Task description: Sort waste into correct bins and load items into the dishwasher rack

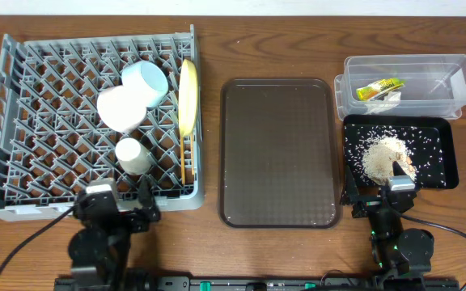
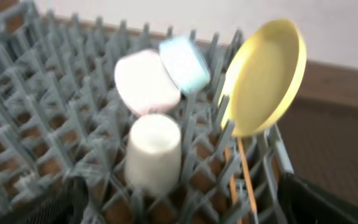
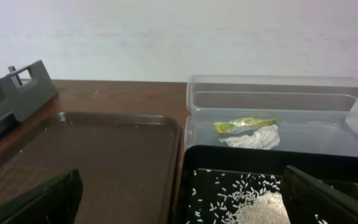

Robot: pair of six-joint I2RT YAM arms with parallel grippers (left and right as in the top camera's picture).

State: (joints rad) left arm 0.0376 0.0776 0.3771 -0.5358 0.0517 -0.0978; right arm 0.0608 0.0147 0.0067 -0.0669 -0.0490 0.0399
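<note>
The grey dishwasher rack [image 1: 23, 121] at the left holds the light blue bowl [image 1: 146, 78], the white bowl [image 1: 122, 107], the white cup [image 1: 133, 154], the yellow-green plate [image 1: 188, 95] on edge and the chopsticks [image 1: 187, 158]. The left wrist view shows the cup [image 2: 154, 149], the plate [image 2: 266, 74] and the chopsticks [image 2: 246, 174]. The clear tub [image 1: 451, 89] holds the yellow-green wrapper [image 1: 379, 90], also in the right wrist view [image 3: 244, 125]. The black tray [image 1: 447, 162] holds rice scraps [image 1: 383, 155]. My left gripper [image 1: 124, 202] is open and empty at the rack's front edge. My right gripper [image 1: 383, 198] is open and empty at the black tray's front edge.
A dark brown serving tray [image 1: 277, 153] lies in the middle between the rack and the bins. A white crumpled paper [image 3: 253, 140] lies by the wrapper in the tub. Both arm bases sit at the table's front edge.
</note>
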